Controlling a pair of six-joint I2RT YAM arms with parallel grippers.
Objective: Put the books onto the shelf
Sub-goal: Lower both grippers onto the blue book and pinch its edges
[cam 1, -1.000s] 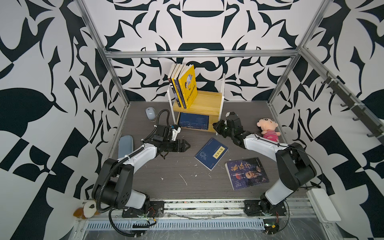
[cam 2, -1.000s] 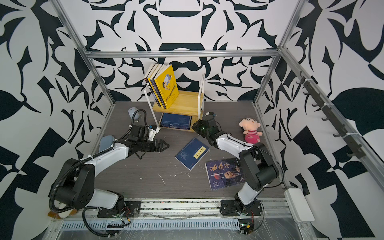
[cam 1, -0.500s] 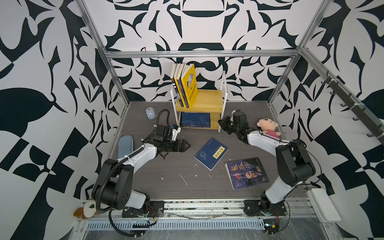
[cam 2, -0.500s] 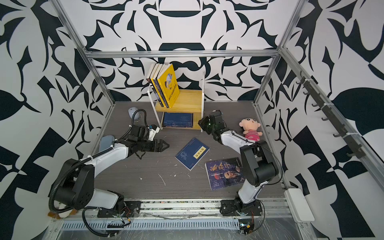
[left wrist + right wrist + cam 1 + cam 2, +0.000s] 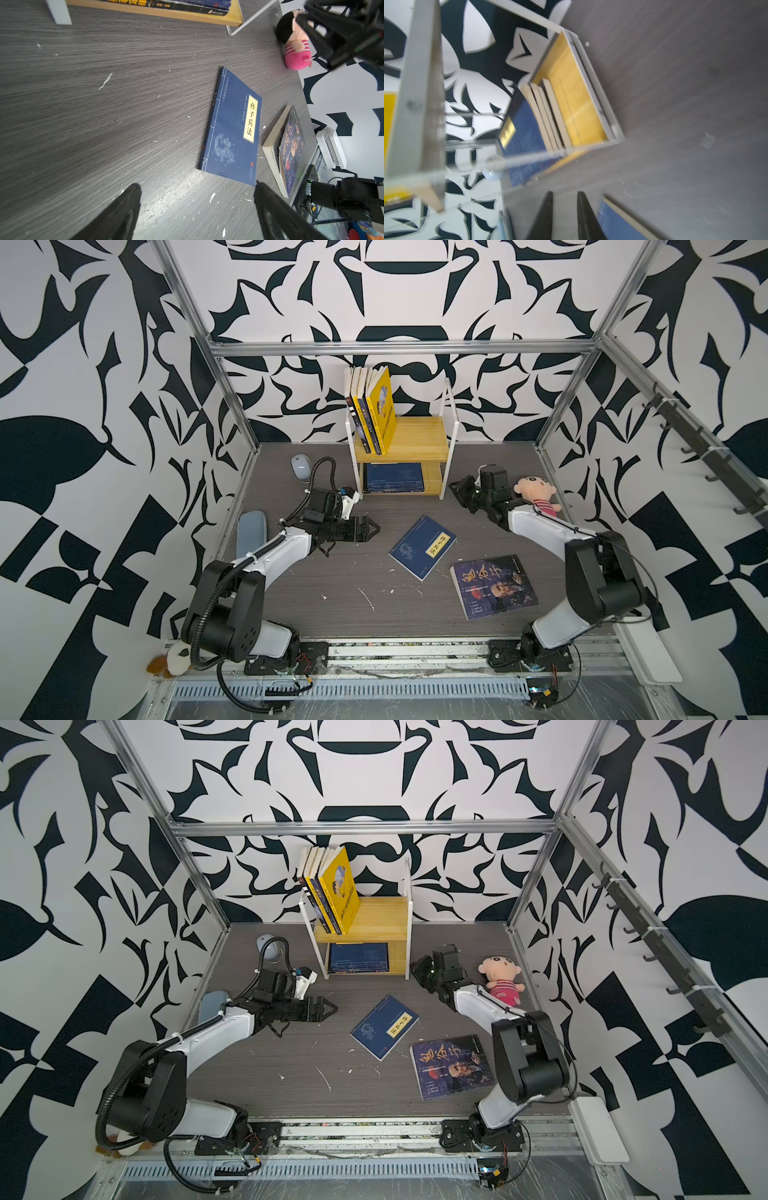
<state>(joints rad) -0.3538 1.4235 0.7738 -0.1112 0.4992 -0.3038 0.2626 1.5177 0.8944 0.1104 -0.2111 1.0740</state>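
The shelf (image 5: 415, 439) (image 5: 374, 921) stands at the back middle in both top views. Several books (image 5: 372, 410) stand upright at the left of its top board. A flat stack of navy books (image 5: 394, 477) (image 5: 527, 133) lies on its lower board. One navy book (image 5: 423, 546) (image 5: 232, 128) lies on the table, and a dark blue portrait book (image 5: 493, 587) (image 5: 291, 149) lies to its right. My left gripper (image 5: 371, 527) (image 5: 197, 187) is open, just left of the navy book. My right gripper (image 5: 457, 489) (image 5: 564, 194), just right of the shelf's foot, has a narrow gap and holds nothing.
A pink plush doll (image 5: 536, 493) sits right beside my right wrist. A white mouse (image 5: 300, 466) lies left of the shelf. A grey-blue pad (image 5: 251, 531) lies along the left wall. White scraps dot the table in front.
My right gripper has drawn back to the right from the shelf's lower tier and parted its jaws a little. The navy stack sits further in. The left arm has not moved.
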